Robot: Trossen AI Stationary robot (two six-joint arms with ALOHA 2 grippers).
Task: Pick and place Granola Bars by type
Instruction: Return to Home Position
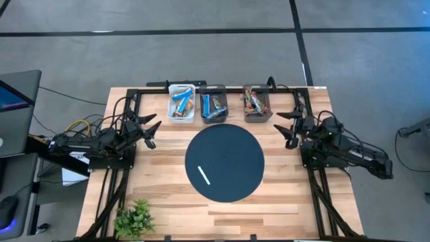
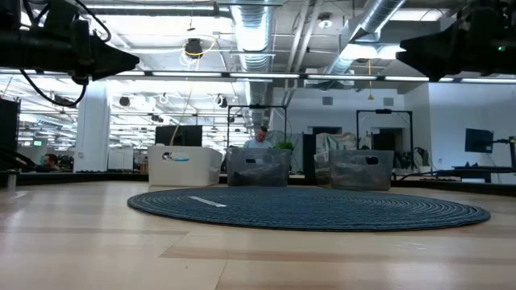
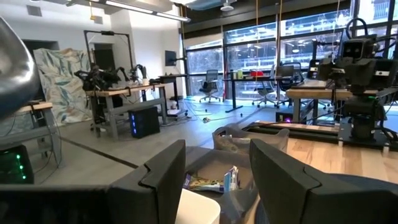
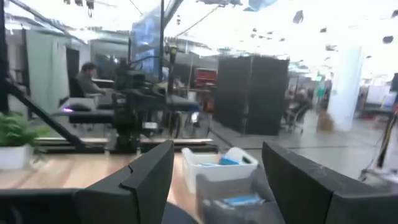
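1. Hanging above the left side of the surface (image 1: 168, 198), the left gripper (image 1: 152, 133) points toward the middle, its fingers part open with nothing between them
2. The right gripper (image 1: 285, 129) mirrors it above the right side, fingers also part open and holding nothing
3. Both grippers are close to the outer bins and just off the round dark mat (image 1: 235, 144), one on each side of it
4. Three bins stand in a row along the far edge: a white bin (image 1: 170, 101) on the left, a middle black bin (image 1: 201, 101) just beside it, and a right black bin (image 1: 269, 101) a little apart
5. Every one of the bars (image 1: 180, 96) in view lies inside a bin: blue and orange-brown ones share the white bin, blue ones fill the middle black bin, and reddish multicoloured ones lie in the right black bin
6. A thin white stick (image 1: 203, 175) lies tilted on the mat, left of its centre and toward the near edge
7. A small green plant (image 1: 134, 218) sits at the near left corner of the surface
8. In the low view a person (image 2: 260, 138) shows in the room behind the bins
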